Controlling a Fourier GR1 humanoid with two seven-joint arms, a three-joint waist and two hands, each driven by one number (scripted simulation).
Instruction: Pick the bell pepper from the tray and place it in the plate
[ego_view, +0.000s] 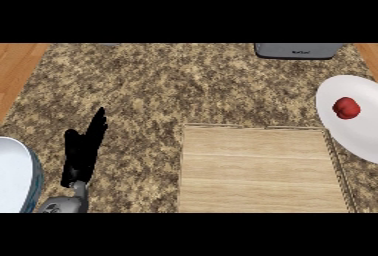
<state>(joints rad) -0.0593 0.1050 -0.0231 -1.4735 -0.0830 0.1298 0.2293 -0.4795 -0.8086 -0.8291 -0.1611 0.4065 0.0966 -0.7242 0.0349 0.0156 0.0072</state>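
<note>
pepper (346, 108) on plate (356, 137) at right, tray (258, 172) beside it, left robot hand (83, 150) at left, fingers straight, holding nothing

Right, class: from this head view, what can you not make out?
Right hand: not in the head view at all.
Plate, holding the bell pepper: its right side is cut off by the view's right edge.
Grey appliance: cut off by the top edge; its label is too small to read.
White object beside the left hand: cut off by the left edge, so what it is cannot be told.
</note>
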